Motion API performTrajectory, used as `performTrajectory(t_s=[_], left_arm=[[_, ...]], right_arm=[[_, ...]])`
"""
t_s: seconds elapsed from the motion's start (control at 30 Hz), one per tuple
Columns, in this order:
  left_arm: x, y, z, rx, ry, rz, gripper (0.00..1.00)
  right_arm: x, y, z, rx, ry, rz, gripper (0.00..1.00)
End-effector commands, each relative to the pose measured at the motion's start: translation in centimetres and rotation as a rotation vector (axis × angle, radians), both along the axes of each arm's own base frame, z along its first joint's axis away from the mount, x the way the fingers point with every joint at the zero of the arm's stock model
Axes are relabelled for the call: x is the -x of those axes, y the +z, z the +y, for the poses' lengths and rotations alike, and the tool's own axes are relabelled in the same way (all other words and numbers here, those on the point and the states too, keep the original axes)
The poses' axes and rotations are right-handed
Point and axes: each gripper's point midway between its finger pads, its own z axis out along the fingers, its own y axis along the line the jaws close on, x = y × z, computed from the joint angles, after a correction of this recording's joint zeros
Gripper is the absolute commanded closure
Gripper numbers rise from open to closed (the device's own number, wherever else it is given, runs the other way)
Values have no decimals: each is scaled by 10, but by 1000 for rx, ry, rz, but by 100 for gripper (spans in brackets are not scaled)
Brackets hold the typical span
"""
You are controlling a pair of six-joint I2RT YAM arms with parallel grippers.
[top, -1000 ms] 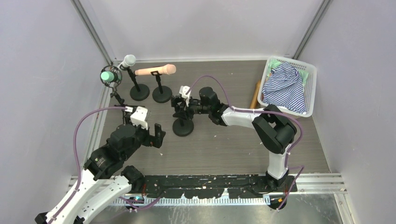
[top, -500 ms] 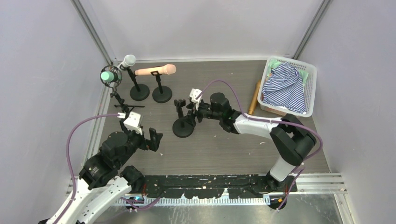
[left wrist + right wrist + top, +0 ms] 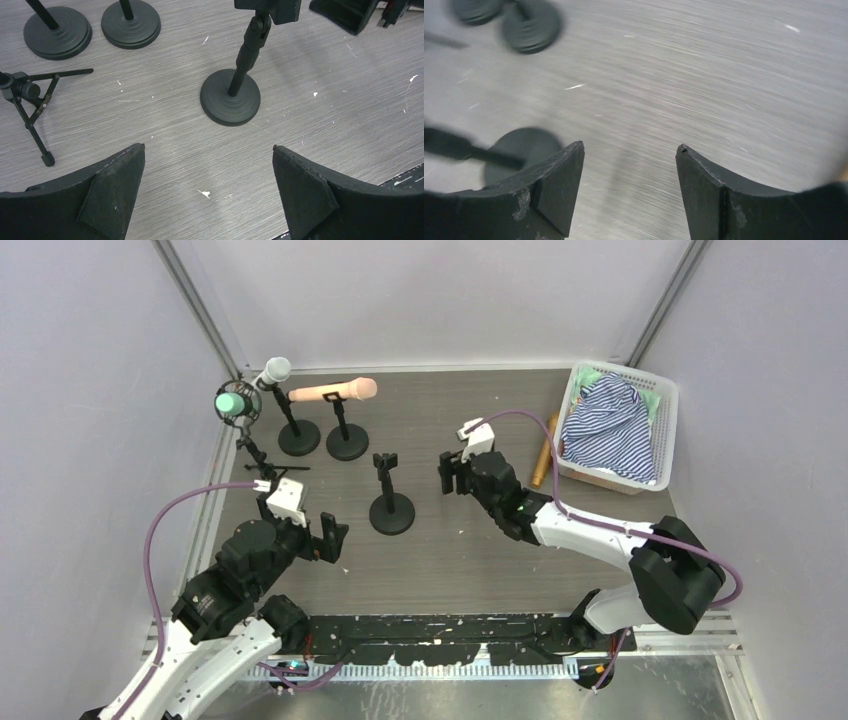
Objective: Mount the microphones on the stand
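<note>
Three of four are mounted, upper left: the mint green microphone point(image 3: 232, 400), the white microphone point(image 3: 272, 371) and the peach-pink microphone point(image 3: 335, 391). The golden-brown microphone point(image 3: 541, 465) lies on the table beside the white plastic basket point(image 3: 625, 370), upper right. The black round-base stand point(image 3: 390, 505) at centre is unoccupied. Left gripper point(image 3: 328, 536) and right gripper point(image 3: 455, 476): jaws spread, holding nothing.

Robot lab test booth, plain lilac walls point(image 3: 100, 390), aluminium corner posts point(image 3: 200, 305), wood-grain tabletop point(image 3: 480, 570), black mounting rail point(image 3: 450, 625)

"Where have the mics got to?"
"The mint green microphone point(image 3: 232, 401), white microphone point(image 3: 272, 371) and peach-pink microphone point(image 3: 333, 391) are mounted at the far left, the pink one level."
"And the golden-brown microphone point(image 3: 543, 462)?"
"Lying flat, well right of the bare stand point(image 3: 391, 512)."
</note>
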Motion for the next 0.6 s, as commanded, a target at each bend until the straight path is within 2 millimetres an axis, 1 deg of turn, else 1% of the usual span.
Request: performTrajectory(t_s=[0.0,0.03,0.1,0.17,0.27,0.33,0.43,0.5,0.57], left_arm=[[-4,6,0,1,7,-24,0],[-3,7,0,3,7,-26,0],[-3,7,1,6,9,-31,0],[-3,7,2,9,13,-34,1],[-2,8,3,12,15,-38,1],[-2,8,3,12,16,-37,1],[-3,7,1,8,11,-32,0],[-3,7,1,7,11,-31,0],[-3,7,1,6,11,-30,0]], right_arm=[[-25,12,-89,85,-574,-6,26],[-26,12,-102,135,-649,-11,24],[-26,6,-123,239,-741,7,22],[-27,-2,-139,313,-797,27,20],[-28,-10,-159,323,-856,78,19],[-27,-14,-175,320,-895,92,16],[-28,-22,-194,304,-942,119,16],[-29,-28,-203,298,-963,139,16],[-29,-34,-208,287,-972,155,16]])
